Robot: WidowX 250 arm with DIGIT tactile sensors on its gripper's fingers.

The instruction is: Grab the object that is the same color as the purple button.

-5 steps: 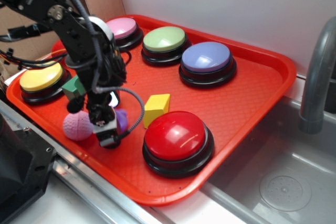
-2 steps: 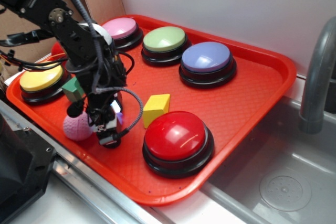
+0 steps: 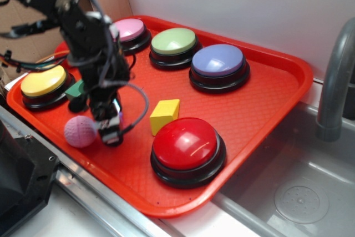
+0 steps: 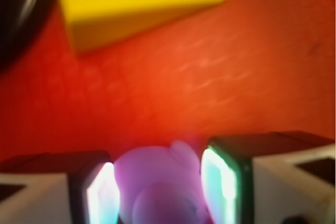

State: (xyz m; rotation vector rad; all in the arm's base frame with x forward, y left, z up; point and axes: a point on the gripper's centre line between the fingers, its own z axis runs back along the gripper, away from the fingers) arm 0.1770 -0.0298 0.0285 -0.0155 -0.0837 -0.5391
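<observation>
Red tray [image 3: 266,98] beside a steel sink. Left to right: yellow button [image 3: 43,81], pink textured ball [image 3: 79,131], end effector [image 3: 110,129] clamped on the purple rubber duck [image 4: 157,187]; wrist view shows the duck squeezed between both pads. Yellow block [image 3: 165,116] just right, red button [image 3: 187,147] near front, purple button [image 3: 218,64] at back right.

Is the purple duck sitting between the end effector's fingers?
Yes, the wrist view shows the purple duck between the two fingers.
</observation>
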